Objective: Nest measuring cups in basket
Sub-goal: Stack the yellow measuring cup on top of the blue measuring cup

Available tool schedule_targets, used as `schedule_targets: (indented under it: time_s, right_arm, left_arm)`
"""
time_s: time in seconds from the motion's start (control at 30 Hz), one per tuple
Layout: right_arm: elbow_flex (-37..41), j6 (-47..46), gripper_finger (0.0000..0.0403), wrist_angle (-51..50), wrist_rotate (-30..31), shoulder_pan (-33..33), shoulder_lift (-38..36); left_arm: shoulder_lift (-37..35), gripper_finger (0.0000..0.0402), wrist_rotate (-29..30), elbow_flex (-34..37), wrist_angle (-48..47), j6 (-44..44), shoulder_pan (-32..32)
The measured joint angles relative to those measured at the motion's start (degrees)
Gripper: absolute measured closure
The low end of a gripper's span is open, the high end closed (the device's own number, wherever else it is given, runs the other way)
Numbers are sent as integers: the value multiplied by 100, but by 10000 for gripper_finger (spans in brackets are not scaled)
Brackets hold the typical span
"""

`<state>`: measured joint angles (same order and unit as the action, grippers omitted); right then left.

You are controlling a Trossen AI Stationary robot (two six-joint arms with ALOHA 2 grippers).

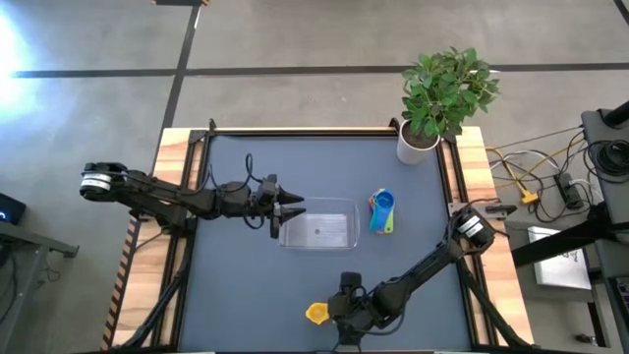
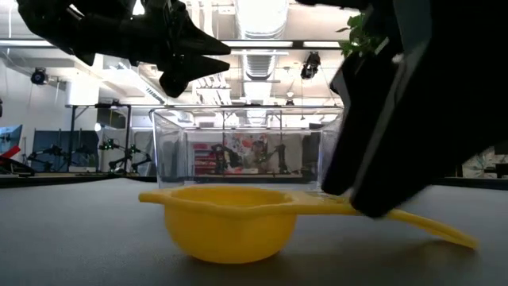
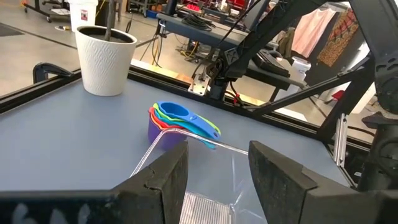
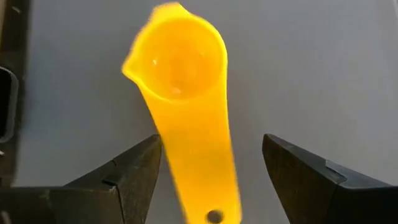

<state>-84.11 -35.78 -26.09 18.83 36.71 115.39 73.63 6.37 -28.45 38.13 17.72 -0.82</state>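
Near the desk's front edge: small yellow plastic measuring cup (image 4: 180, 56) lies upright, handle between the right tool's (image 4: 211, 171) part-open fingers, not gripped | mid-desk: clear rectangular plastic basket (image 1: 316, 229), left tool (image 1: 295, 209) open over its left rim, holding nothing | beside basket: nested stack of coloured cups (image 1: 381, 211), blue on top.

We count one yellow measuring cup (image 1: 315, 313) lying alone at the lower centre of the high view. Right of centre sits one nested stack of measuring cups (image 1: 381, 211); in it we can make out blue, green, orange, red and purple, though the exact number in the stack we cannot tell. There is one clear basket (image 1: 317, 224) at the centre, one white plant pot (image 1: 414, 147) at the upper right, and two arms, each with one gripper: left gripper (image 1: 295, 208), right gripper (image 1: 339, 310).
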Motion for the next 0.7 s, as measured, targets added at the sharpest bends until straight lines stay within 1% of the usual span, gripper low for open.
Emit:
schedule_targets:
  time_s: [0.13,0.37,0.7]
  right_arm:
    - [94,-86,133,15,-43,0,0]
    - [103,36,136,77,-83,0,0]
    - [103,94,177,150,-86,-36,0]
  left_arm:
    - [0,250,-1,0,1,-2,0]
    - [0,250,0,0,2,-2,0]
    - [0,250,0,0,1,-4,0]
